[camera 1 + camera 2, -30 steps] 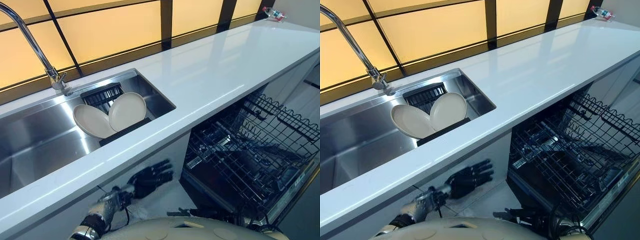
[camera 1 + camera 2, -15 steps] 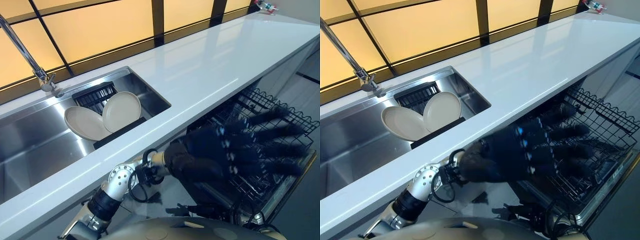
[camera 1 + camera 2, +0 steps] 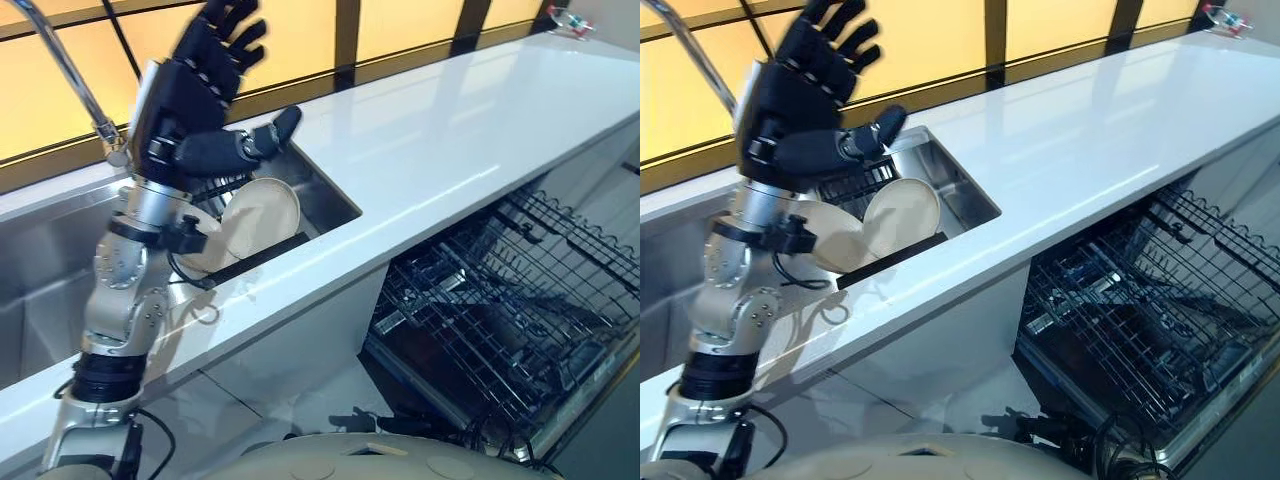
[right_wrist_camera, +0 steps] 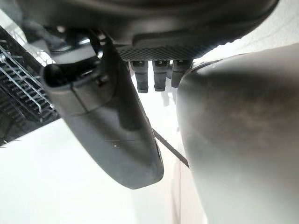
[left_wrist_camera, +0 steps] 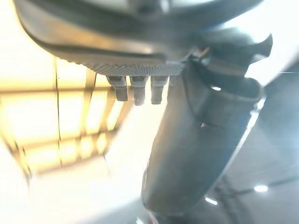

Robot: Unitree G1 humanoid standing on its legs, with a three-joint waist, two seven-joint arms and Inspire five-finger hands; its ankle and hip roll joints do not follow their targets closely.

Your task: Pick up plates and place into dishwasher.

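Cream-coloured plates (image 3: 262, 210) lean in the stainless sink (image 3: 40, 260), two of them overlapping and propped on edge against a black slotted rack (image 3: 862, 180) at the sink's back wall. The nearer plate tilts toward the counter edge; the other (image 3: 830, 240) is partly hidden behind the robot's forearm. Neither plate is held.

The left hand (image 3: 195, 95) is raised above the sink, in front of the amber window panels, its fingers spread straight and the thumb standing out to the side, empty. It is well above the plates and touches nothing. The right hand (image 4: 117, 116) shows in its own wrist view with relaxed fingers, hanging low beside the dishwasher rack and holding nothing.

The step in hand looks like the reach for the first plate. To do it well, the left hand would probably need to come down over the nearer plate's upper rim, with the thumb on one face and the fingers on the other, so the pinch closes across the thickness, not round the disc. Glazed ceramic is likely slippery, so a grip set well down from the rim should hold better than one at the very edge. Lifting straight up before swinging sideways should keep the plate clear of its neighbour, the sink wall and the tap (image 3: 70, 70).

Further out, the white counter (image 3: 450, 130) runs between the sink and the open dishwasher, whose black wire rack (image 3: 500, 310) is pulled out below it to the robot's right.
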